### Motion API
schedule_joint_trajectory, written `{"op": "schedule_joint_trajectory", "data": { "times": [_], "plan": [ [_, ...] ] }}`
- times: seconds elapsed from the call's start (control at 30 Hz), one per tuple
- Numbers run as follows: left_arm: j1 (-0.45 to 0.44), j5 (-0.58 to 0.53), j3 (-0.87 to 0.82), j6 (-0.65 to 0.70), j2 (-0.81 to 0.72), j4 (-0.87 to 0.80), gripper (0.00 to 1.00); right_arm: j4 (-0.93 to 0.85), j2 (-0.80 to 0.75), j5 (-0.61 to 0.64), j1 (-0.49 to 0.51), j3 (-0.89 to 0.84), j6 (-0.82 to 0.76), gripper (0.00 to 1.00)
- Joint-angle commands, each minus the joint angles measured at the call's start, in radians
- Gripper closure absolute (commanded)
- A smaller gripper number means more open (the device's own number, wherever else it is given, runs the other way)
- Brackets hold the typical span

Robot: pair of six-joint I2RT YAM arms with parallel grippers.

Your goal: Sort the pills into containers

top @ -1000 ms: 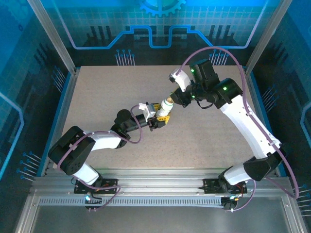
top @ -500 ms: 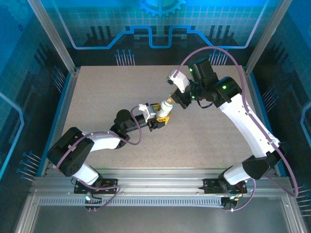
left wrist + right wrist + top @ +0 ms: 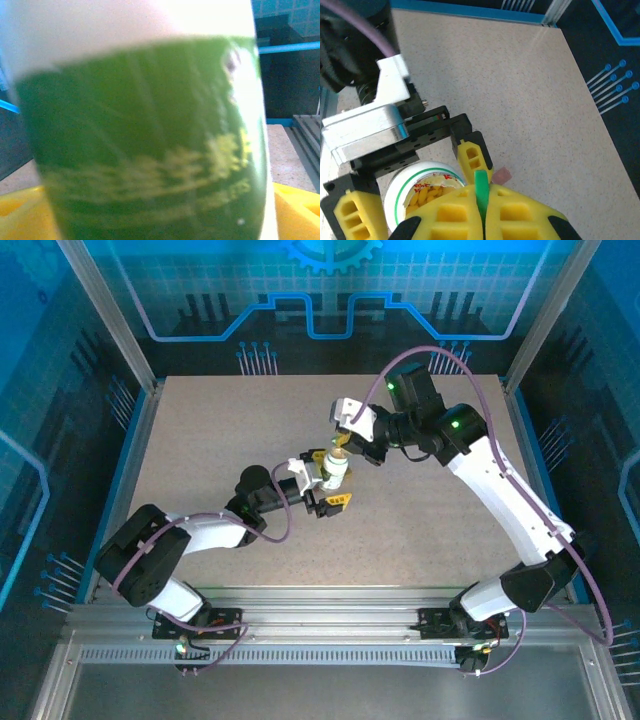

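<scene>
Just right of center in the overhead view, at the end of the arm from the lower left: the left claw (image 3: pixel 328 478), spread wide. Between its yellow fingers (image 3: pixel 471 156), a white bottle (image 3: pixel 393 200) with a green label. Cannot tell for sure whether either finger touches the bottle. In the right wrist view, a sliver of gap on the lower-left side, with the other finger just beside the rim. Close up in the left wrist view, the green label with blurred yellowish writing across most of the frame, and yellow finger parts in both bottom corners.

Open at the top. Inside, toward the lower left of the right wrist view, the pills (image 3: pixel 427 192): a heap of yellow ones, ringed by the green-edged white rim.

At the bottle's mouth, on the arm from the right side of the overhead view: the right claw (image 3: pixel 482 200), pressed shut. Pinched between its two yellow pads, a thin green strip (image 3: pixel 480 186), standing on edge just right of the bottle's rim. Cannot tell what the strip is, nor whether joined to the bottle.

On the speckled table (image 3: pixel 200 440), just right of the left claw's upper finger in the right wrist view, a small pale pink square bit (image 3: pixel 503 175), lying flat and apart from the bottle. Too small to tell more.
</scene>
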Motion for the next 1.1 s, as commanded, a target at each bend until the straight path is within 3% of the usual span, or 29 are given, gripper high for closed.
{"op": "schedule_joint_trajectory", "data": {
  "times": [0.0,0.1,0.2,0.33,0.5,0.7,1.07],
  "plan": [
    [0.022,0.115,0.006,-0.018,-0.043,-0.042,0.08,0.031,-0.052,-0.110,-0.021,-0.056,-0.275,1.00],
    [0.059,0.241,0.032,-0.121,-0.039,-0.033,0.08,0.167,-0.160,-0.257,-0.052,-0.216,-0.493,1.00],
    [0.087,0.349,0.060,-0.204,-0.025,-0.032,0.11,0.227,-0.189,-0.376,-0.086,-0.254,-0.524,1.00],
    [0.101,0.443,0.105,-0.192,-0.026,-0.163,0.13,0.282,-0.216,-0.388,-0.084,-0.294,-0.559,1.00],
    [0.101,0.437,0.156,-0.058,-0.066,-0.406,0.16,0.394,-0.226,-0.439,-0.084,-0.343,-0.571,1.00],
    [0.100,0.420,0.193,0.062,-0.120,-0.604,0.26,0.352,-0.191,-0.466,-0.081,-0.305,-0.615,1.00],
    [0.097,0.432,0.174,0.074,-0.154,-0.579,0.39,0.408,-0.184,-0.484,-0.086,-0.345,-0.600,1.00]
  ]
}}
